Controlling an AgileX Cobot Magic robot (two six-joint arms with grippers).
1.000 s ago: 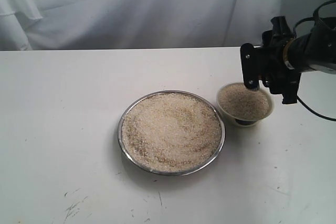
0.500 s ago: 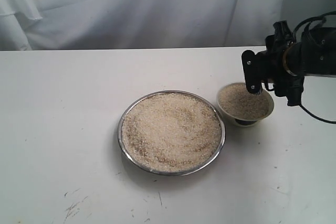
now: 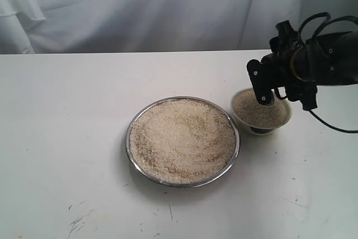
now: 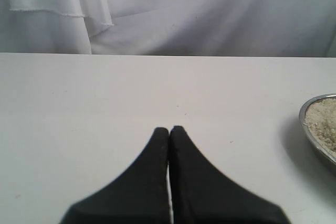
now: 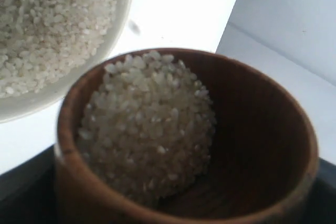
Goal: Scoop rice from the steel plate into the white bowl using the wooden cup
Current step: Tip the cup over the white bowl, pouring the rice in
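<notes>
Rice [image 5: 147, 129] part-fills the wooden cup [image 5: 252, 135], grasped by the right pincer [image 3: 279, 87] at the rim of the white bowl [image 3: 282, 121] beside the steel plate [image 3: 130, 138] and hidden in the exterior view; left pincer [image 4: 168, 140] is clenched over open tabletop [image 4: 79, 93].

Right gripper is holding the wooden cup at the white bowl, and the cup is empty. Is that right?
No, the cup is not empty. The right gripper holds the wooden cup at the white bowl, but the right wrist view shows a mound of rice inside the cup.
</notes>
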